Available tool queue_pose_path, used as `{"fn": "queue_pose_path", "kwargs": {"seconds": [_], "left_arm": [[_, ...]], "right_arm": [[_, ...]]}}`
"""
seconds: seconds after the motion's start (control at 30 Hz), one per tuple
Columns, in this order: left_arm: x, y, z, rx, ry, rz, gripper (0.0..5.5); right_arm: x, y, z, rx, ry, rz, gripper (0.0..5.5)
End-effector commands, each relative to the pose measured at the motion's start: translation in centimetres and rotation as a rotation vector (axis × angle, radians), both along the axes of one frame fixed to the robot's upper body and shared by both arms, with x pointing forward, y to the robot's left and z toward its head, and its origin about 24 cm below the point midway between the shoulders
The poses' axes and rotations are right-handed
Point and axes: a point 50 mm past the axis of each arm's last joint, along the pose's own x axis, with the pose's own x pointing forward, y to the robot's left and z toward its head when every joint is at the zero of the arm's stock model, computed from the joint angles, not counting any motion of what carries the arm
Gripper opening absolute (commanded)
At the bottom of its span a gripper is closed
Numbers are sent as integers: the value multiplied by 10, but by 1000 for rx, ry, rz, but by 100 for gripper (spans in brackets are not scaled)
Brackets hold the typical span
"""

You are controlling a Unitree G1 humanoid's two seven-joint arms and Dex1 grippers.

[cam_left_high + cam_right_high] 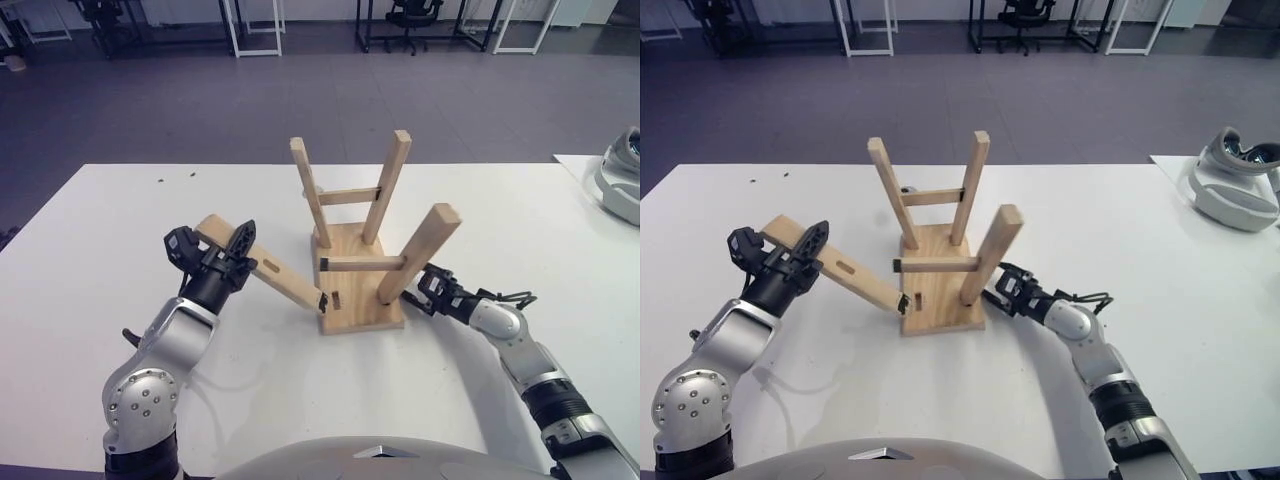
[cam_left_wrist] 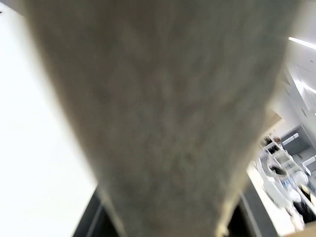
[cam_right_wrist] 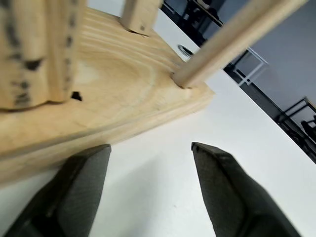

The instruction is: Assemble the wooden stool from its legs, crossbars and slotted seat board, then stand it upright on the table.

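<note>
seat board point(image 1: 362, 308) flat on table point(image 1: 90, 250), three legs point(image 1: 388, 185) up, crossbars point(image 1: 365, 264) in — left gripper point(image 1: 232, 252) clamped on tilted fourth leg point(image 1: 285, 279), lower end at board corner; right gripper point(image 3: 150, 146) fingers apart, just beside board edge

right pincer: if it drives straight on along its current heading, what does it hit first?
Most likely the side edge of the seat board, close to the foot of the nearest leg. The right pincer is open and nothing lies between them; exact depth is unclear.
</note>
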Motion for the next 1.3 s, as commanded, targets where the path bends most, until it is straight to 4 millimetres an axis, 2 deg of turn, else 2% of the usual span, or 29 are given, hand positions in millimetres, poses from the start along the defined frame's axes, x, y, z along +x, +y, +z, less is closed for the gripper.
{"fn": "queue_pose_path", "kwargs": {"seconds": [0.03, 0.2, 0.3, 0.47, 0.53, 0.7, 1.0, 1.13, 1.17, 1.3], "left_arm": [[3, 9, 4, -9, -20, 127, 102], [11, 2, -8, 45, 8, 139, 102], [7, 7, -17, 152, 50, 123, 102], [12, 26, -5, 294, 29, 103, 102], [14, 26, -8, 333, 46, 82, 102], [14, -1, -21, 459, 99, -57, 102], [17, -17, -26, 661, 131, -132, 102], [9, -25, -46, 751, 201, -235, 103], [6, -27, -50, 748, 209, -260, 142], [4, -37, -48, 727, 147, -319, 208]], "right_arm": [[-9, 16, -4, 20, 28, 92, 307], [-6, 29, 0, 42, 8, 127, 307], [-3, 24, 1, 32, 0, 104, 307], [2, 15, 5, 25, -19, 59, 307], [3, 14, 5, 23, -24, 53, 307], [5, 16, 11, 28, -45, 44, 307], [4, 24, 16, 39, -59, 24, 307], [6, 26, 19, 49, -69, 1, 307], [6, 26, 19, 51, -71, -6, 307], [7, 25, 20, 58, -72, -37, 307]]}}
